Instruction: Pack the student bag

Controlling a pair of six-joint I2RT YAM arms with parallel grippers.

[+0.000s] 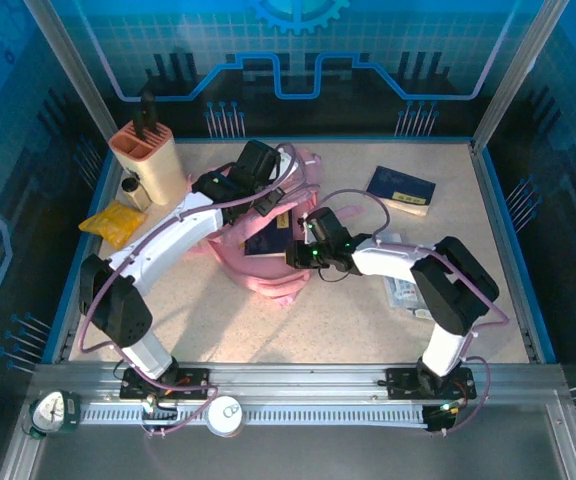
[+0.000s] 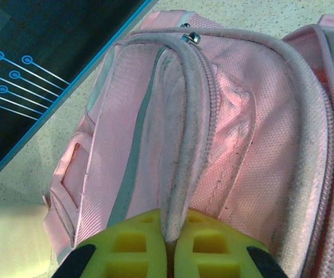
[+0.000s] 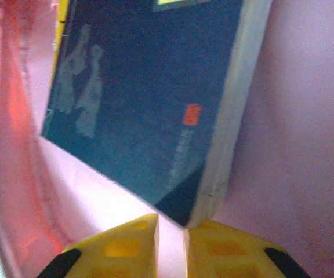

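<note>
Even overhead light casts soft shadows on the desk point(image 1: 218, 320); the right wrist view is blurred and pink-tinted.

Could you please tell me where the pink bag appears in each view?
Top: bag at the centre of the table.
Left wrist: bag across most of the frame, zip edge pinched by left gripper.
Right wrist: bag's pink lining surrounds the book.
Landmark: the dark blue book, top and right wrist.
</note>
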